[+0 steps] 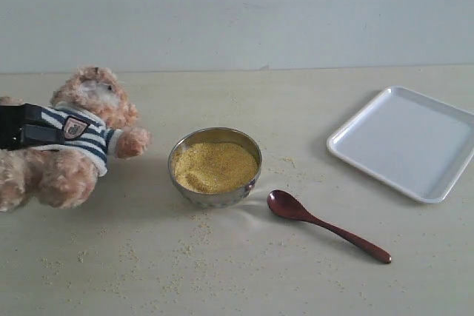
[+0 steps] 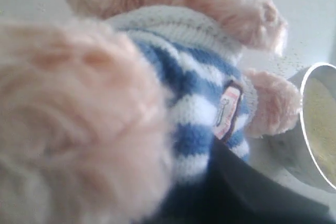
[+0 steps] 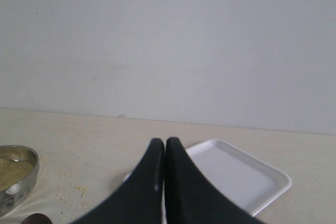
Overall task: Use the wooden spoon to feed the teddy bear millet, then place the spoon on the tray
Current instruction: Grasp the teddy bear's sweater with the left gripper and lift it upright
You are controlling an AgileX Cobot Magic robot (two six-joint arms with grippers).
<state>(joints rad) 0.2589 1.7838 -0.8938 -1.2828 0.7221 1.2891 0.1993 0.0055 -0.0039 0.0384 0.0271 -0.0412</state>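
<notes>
Teddy bear [image 1: 81, 146], left: left gripper [image 1: 37, 127] clamped on its striped torso. Right gripper [image 3: 165, 142]: fingers together, empty. Wooden spoon [image 1: 326, 223]: lying just right of the millet [image 1: 215, 166].

A plain pale wall [image 1: 237, 12] rises behind a light beige tabletop [image 1: 311, 290] under soft, even light.

You'll find the bear [image 1: 74, 138] at the table's [image 1: 296, 286] far left, one paw near the bowl [image 1: 215, 199] in the middle. Millet [image 1: 215, 166] lies in the bowl, and loose grains [image 1: 178, 271] lie scattered around and in front of it. The spoon [image 1: 326, 224] lies just right of the bowl, towards the front, handle pointing right. The tray [image 1: 407, 142] lies far right, behind the spoon.
</notes>
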